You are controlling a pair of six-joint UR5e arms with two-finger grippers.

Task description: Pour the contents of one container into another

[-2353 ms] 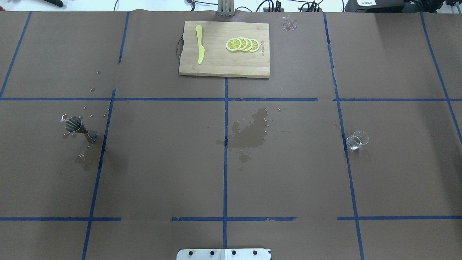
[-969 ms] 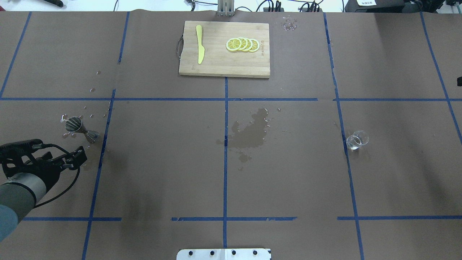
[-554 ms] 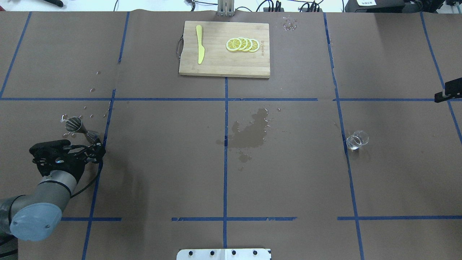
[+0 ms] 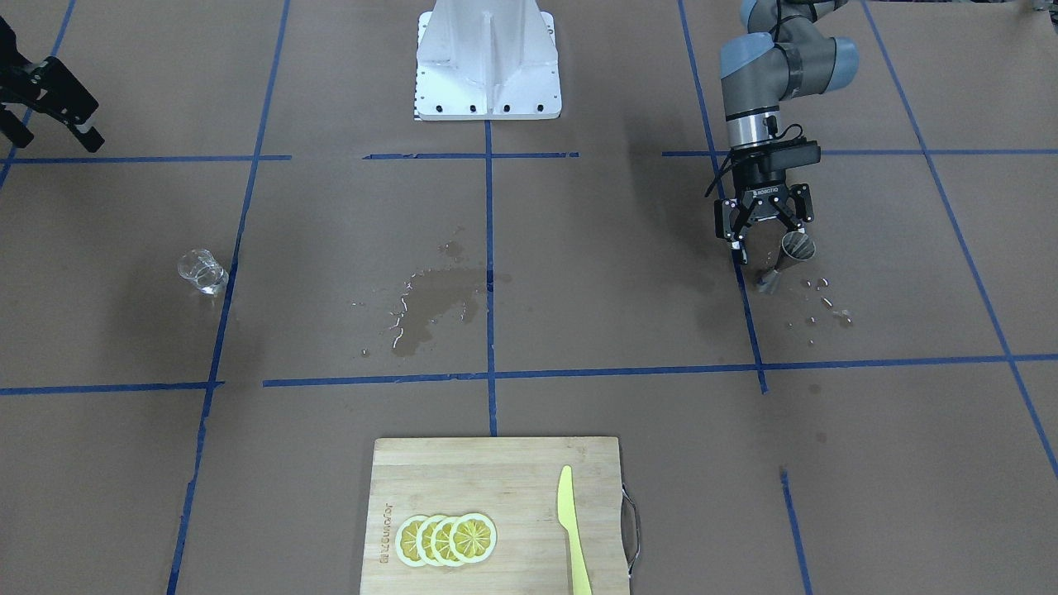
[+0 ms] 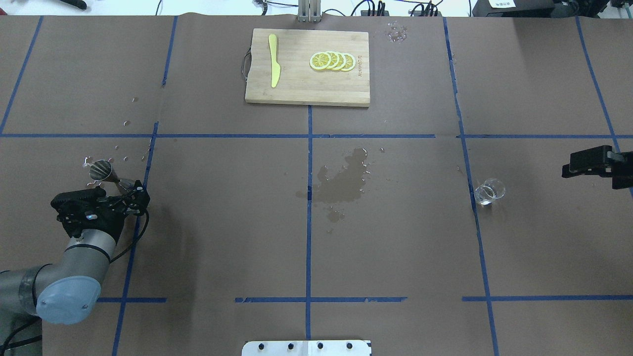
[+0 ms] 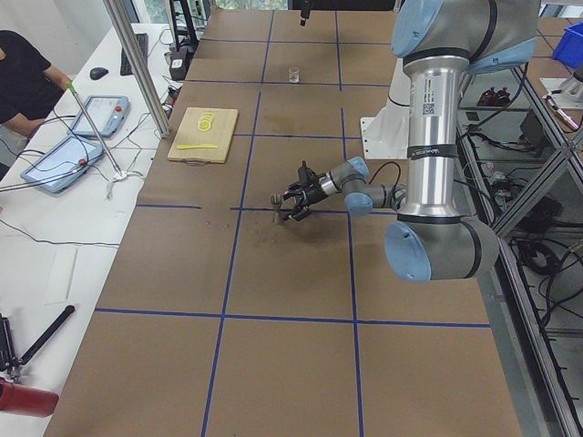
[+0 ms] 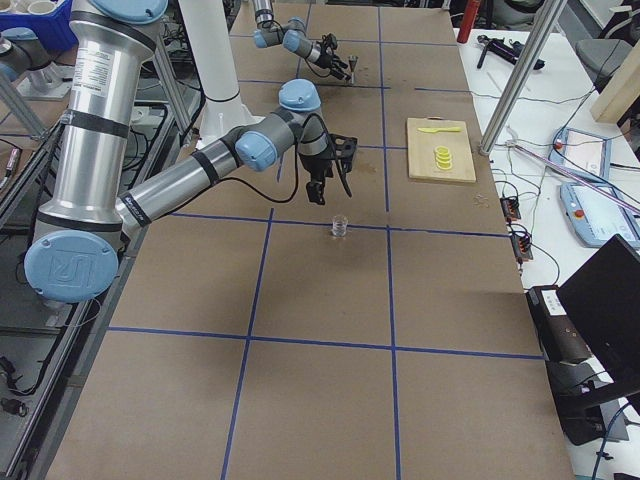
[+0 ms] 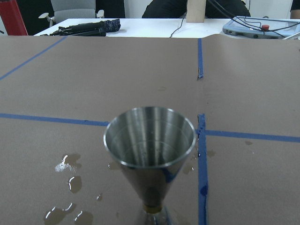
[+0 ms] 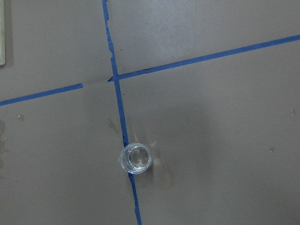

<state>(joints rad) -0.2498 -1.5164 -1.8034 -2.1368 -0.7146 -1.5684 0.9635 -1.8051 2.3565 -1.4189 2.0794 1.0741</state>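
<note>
A steel double-cone jigger stands upright on the brown table, left of centre, and fills the left wrist view. My left gripper hangs open just on the robot's side of the jigger, its fingers apart and holding nothing. A small clear glass stands far to the right and shows from above in the right wrist view. My right gripper is open and empty, raised above the table, on the outer side of the glass.
A wooden cutting board with lemon slices and a yellow knife lies at the far middle. A wet spill darkens the table's centre. Droplets surround the jigger. The robot's base plate sits at the near edge.
Both arms have come into view. The left gripper swept in from the left edge up to the jigger. The right gripper moved in from the right edge toward the glass.
</note>
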